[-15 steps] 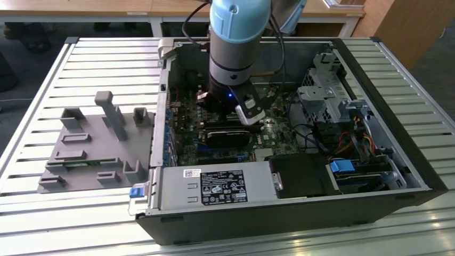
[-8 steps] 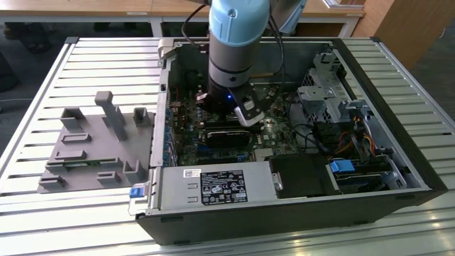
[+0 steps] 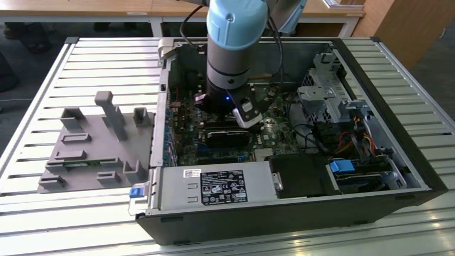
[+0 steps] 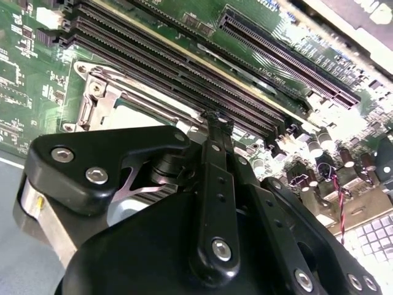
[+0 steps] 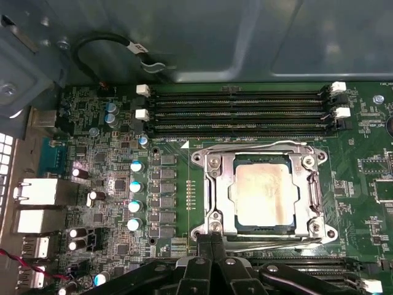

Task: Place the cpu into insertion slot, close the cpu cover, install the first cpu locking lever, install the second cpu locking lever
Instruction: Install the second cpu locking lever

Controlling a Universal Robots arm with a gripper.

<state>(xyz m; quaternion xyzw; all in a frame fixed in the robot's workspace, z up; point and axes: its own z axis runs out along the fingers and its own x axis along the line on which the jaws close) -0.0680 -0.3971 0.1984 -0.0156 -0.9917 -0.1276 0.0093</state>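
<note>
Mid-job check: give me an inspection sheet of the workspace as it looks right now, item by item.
Surface: green motherboard inside the open black computer case, which sits on a white slatted table.
Job's things: square silver-tan cpu lies in the insertion slot; silver metal cpu cover is down around it; thin wire locking levers run along the socket edges.
Clutter: grey plastic parts fixture on the table, toward the exterior view's left.
Grippers: black gripper is low over the socket's edge, fingers together at a lever.
Cables: black looped cable by the case wall; red and yellow wires near the drive bay.
Surroundings: wooden desks behind.
</note>
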